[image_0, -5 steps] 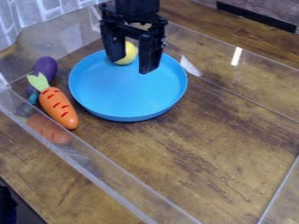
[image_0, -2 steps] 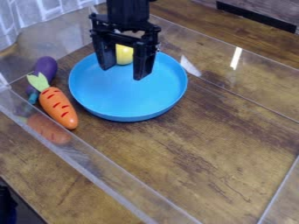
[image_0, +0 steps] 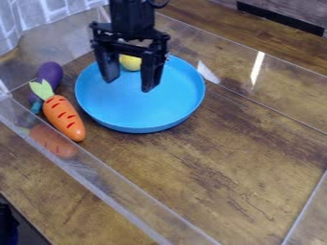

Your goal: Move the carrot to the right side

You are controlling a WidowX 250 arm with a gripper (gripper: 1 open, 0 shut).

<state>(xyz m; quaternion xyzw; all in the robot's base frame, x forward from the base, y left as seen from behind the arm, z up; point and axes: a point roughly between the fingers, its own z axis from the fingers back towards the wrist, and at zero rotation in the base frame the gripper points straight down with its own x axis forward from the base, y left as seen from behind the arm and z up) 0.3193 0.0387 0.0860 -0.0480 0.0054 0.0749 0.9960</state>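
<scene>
- Well, the gripper [image_0: 126,75] hangs over the far left part of the blue plate [image_0: 163,113], pointing straight down, its two black fingers [image_0: 149,75] spread wide with a yellow round fruit showing between them.
- The carrot [image_0: 61,115] lies on the wooden table [image_0: 217,172] just left of the plate, near its rim but apart from it, leafy green top [image_0: 41,90] pointing away from us and the thick orange body slanting toward us.
- I'd judge the step in hand to be the approach, with the gripper some way from the carrot and nothing grasped.
- To do it well, the open fingers should come down either side of the thick middle of the body, crossing its length rather than lining up with it, so the taper doesn't squeeze it out.
- Worth keeping clear of the plate's raised rim on the way over, and of the purple toy [image_0: 50,73] sitting right behind the leaves.
- A clear plastic wall [image_0: 76,196] runs along the left and near edges; the carrot is close to it, so there is little room on that side for a finger.
- The carrot looks like smooth, hard plastic with dark grooves across it, rounded and cone-shaped, likely to roll if nudged.
- The plate is glossy, round and shallow, with a yellow round fruit [image_0: 129,63] showing between the fingers at its far side.
- The tabletop is dark, grainy, worn-looking wood with a sheen.
</scene>
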